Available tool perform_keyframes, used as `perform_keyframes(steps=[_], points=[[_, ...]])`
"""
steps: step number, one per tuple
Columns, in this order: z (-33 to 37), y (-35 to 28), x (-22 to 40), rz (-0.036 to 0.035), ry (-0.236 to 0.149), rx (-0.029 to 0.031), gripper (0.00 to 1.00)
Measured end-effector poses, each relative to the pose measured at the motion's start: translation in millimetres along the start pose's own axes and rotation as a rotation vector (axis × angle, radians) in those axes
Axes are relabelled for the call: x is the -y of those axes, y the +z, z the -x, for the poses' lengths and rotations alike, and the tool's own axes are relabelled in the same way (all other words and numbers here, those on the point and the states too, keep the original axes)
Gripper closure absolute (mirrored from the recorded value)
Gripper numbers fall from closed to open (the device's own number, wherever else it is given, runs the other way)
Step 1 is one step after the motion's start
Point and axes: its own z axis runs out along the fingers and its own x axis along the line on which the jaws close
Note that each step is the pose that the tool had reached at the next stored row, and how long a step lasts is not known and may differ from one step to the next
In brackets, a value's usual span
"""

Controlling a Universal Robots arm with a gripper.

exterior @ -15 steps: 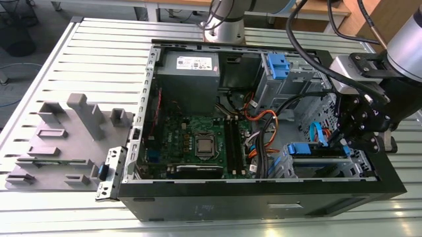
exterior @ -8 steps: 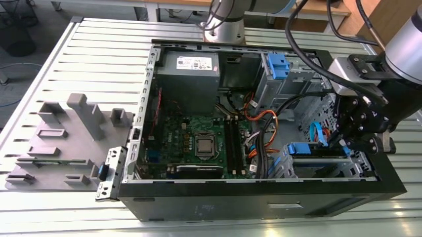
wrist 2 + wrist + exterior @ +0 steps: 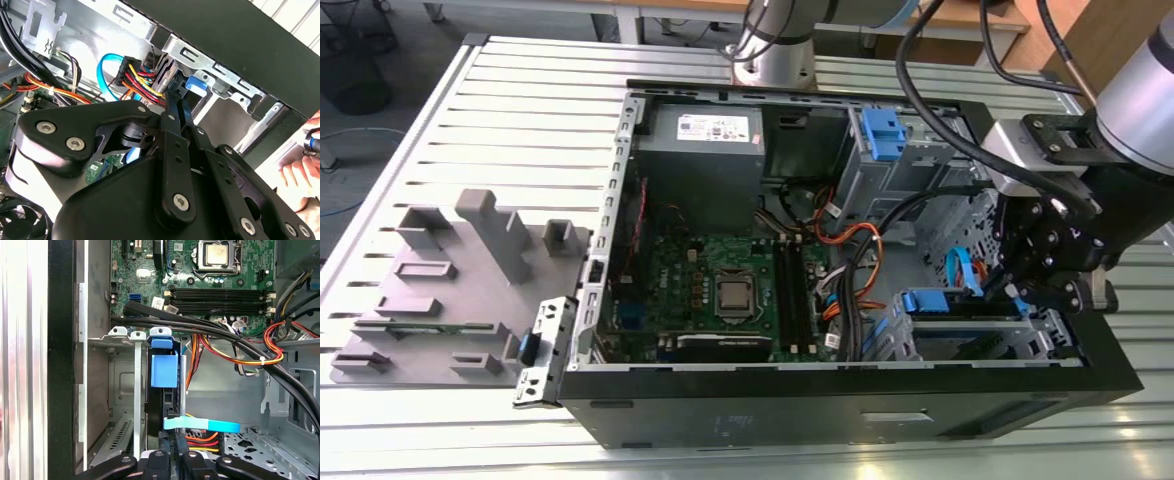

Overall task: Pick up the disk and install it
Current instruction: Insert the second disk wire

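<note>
Step in hand: install, insertion phase. The pick looks done.

The disk (image 3: pixel 163 371) stands on edge in the drive cage (image 3: pixel 135 390) at the corner of the open computer case (image 3: pixel 854 420), on the exterior view's right. Its blue bracket tab faces the motherboard (image 3: pixel 200 270). In the exterior view the same tab shows as a blue patch at the cage mouth.

The gripper (image 3: pixel 172 457) sits at the disk's other end. The fingers (image 3: pixel 156 460) are drawn close together with the disk's thin edge between them, so I read them as clamped on the disk. In the second wrist view the two fingers run up side by side, right to the blue tab.

Seating: I cannot tell whether the disk is fully home. The tab lies about level with the cage's white rail ends.

Nearby:
- a light blue flat cable (image 3: pixel 200 425) crosses just beside the disk's lower edge
- a black cable bundle (image 3: pixel 200 327) runs past the cage mouth
- red and yellow power leads (image 3: pixel 135 75) sit close behind the fingers
- a person's hand (image 3: pixel 300 175) is outside the case wall

Judgement: finishing the seat calls for straight travel along the cage rails with no twist. The flat cable must not get pinched between disk and cage. The slatted surface (image 3: pixel 520 100) carries the case.
</note>
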Motion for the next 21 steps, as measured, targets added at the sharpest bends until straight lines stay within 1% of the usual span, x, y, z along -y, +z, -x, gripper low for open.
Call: perform_keyframes(steps=[7, 8, 9, 12, 14, 15, 21], points=[[0.0, 0.5, 0.0, 0.0001, 0.000, 0.0007, 0.84], [0.0, 0.7, 0.0, 0.0001, 0.000, 0.0010, 0.83], [0.0, 0.7, 0.0, 0.0001, 0.000, 0.0009, 0.76], [0.0, -0.3, 0.0, 0.0000, 0.000, 0.0004, 0.76], [0.0, -3.2, 0.0, 0.0000, 0.000, 0.0006, 0.76], [0.0, -5.7, 0.1, 0.0001, 0.000, 0.0005, 0.76], [-0.1, -24.6, 0.4, 0.0001, 0.000, 0.0007, 0.76]])
